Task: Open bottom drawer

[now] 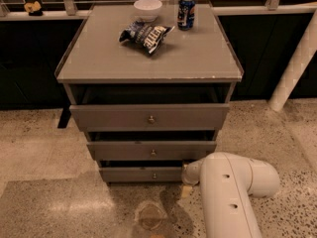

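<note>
Since the arm [233, 197] fills the floor nearest us, in front of the cabinet [198, 58] and toward its right corner, we begin there. Its thick white link runs away from us and bends left toward the cabinet's foot. At its tip the gripper [186, 181] sits low, by the right end of the cabinet's lowest front. We cannot tell whether it is wide, narrow or holding anything.

The bottom drawer [129, 174] lies at the cabinet's base, its long axis running left to right. Its brass knob [154, 175] sits at the centre of that front, to the left of the gripper, near but apart. We judge the coming move to be a short shift left along the front, then a straight pull out from the cabinet toward us.

Bare speckled floor [59, 202] before the cabinet's left half leaves room, though the arm's own link crowds the right.

Higher on the cabinet come the middle drawer [124, 150] and top drawer [109, 117], with dark gaps above each, so we would keep low.

On the cabinet's top rest a chip bag [144, 33], a white bowl [147, 8] and a blue can [186, 12], well apart from the work.
</note>
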Robot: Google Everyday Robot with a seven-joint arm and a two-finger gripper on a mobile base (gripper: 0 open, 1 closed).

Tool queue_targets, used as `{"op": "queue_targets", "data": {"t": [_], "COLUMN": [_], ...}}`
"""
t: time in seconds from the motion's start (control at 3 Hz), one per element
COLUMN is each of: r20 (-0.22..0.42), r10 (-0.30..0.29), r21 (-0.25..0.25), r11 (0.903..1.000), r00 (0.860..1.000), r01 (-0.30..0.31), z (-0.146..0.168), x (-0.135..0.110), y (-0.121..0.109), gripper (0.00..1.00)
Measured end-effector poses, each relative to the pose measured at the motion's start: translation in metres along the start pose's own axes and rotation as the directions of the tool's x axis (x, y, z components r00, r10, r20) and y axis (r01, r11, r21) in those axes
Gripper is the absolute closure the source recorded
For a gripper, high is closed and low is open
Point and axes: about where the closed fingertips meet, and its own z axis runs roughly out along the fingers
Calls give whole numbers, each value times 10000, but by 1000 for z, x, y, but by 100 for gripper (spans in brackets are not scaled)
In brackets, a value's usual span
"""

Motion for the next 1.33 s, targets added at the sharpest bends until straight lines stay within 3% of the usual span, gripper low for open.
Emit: {"op": "queue_targets", "data": {"t": [0.33,0.67,1.33], "r20": [0,0,0], "r10": [0,0,0], "r21": [-1,-1,-2], "r11": [10000,10000,10000], "r00": [10000,10000,10000], "r01": [0,0,0], "z": [0,0,0], "x": [0,0,0], "y": [0,0,0], "gripper": [0,19,65]}}
